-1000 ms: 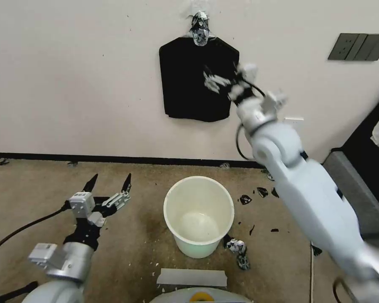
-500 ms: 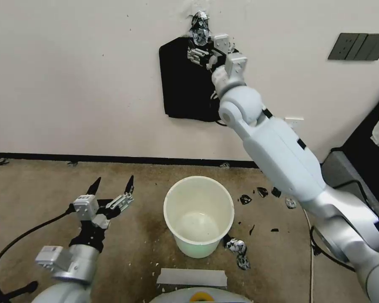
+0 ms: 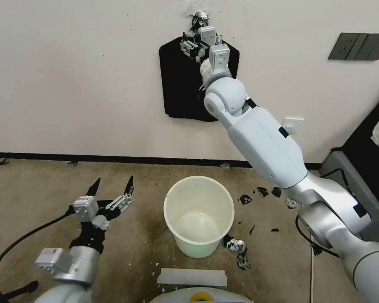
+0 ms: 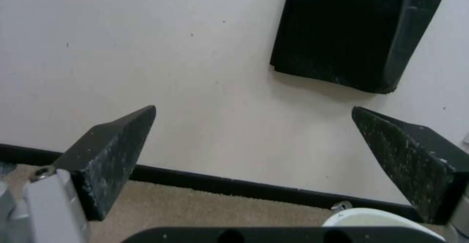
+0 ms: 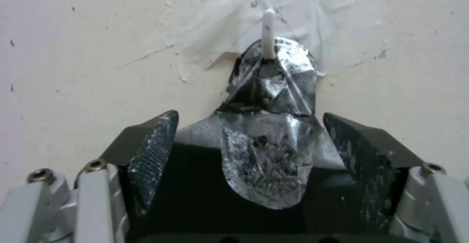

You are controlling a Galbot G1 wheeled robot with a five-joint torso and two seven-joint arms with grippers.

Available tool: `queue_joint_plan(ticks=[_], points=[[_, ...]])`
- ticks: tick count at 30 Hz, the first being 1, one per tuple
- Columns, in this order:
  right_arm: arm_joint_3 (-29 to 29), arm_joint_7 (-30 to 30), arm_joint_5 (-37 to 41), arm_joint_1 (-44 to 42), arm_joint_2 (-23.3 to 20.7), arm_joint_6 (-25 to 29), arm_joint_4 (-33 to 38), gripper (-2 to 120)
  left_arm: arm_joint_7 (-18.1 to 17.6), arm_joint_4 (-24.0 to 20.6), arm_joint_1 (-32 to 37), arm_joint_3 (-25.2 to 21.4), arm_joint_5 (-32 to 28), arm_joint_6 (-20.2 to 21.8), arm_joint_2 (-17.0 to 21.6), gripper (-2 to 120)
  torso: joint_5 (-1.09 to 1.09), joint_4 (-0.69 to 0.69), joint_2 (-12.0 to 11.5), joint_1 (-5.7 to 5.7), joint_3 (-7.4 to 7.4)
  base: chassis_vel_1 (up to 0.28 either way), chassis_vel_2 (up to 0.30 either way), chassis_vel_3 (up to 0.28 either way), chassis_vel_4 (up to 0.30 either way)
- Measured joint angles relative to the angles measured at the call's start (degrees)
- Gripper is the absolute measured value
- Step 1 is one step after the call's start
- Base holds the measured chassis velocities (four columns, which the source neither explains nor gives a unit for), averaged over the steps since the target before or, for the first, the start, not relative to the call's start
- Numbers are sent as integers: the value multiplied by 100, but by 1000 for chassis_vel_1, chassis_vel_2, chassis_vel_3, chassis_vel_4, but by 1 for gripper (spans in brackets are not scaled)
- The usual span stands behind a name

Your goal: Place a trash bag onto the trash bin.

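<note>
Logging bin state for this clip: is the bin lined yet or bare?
Bare. The bin stands upright and empty, with no bag over its rim; the right gripper is open at the wall pack.

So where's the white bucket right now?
The trash bin stands on the carpet in the middle of the head view, just right of the open left gripper, below the black bag pack on the wall.

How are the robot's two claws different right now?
The right gripper is raised high against the wall, at the top of the black bag pack; the left gripper sits low over the carpet beside the trash bin. The right gripper's fingers straddle the pack's shredded top by the white hook; the left gripper's fingers have nothing between them. Both are open, with dark pointed fingers.
</note>
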Motion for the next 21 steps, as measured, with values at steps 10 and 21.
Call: queue_joint_plan(ticks=[10,21], points=[[36,-4,-34,-62,65,-6,-45,63,1,-6,35,49,29,-24,-28,100,0,0,0,0,0,0,0,0,0],[52,-30,-129,-39,133,-2,-214,44,1,5,87,190,137,-78,-90,100,0,0,0,0,0,0,0,0,0]])
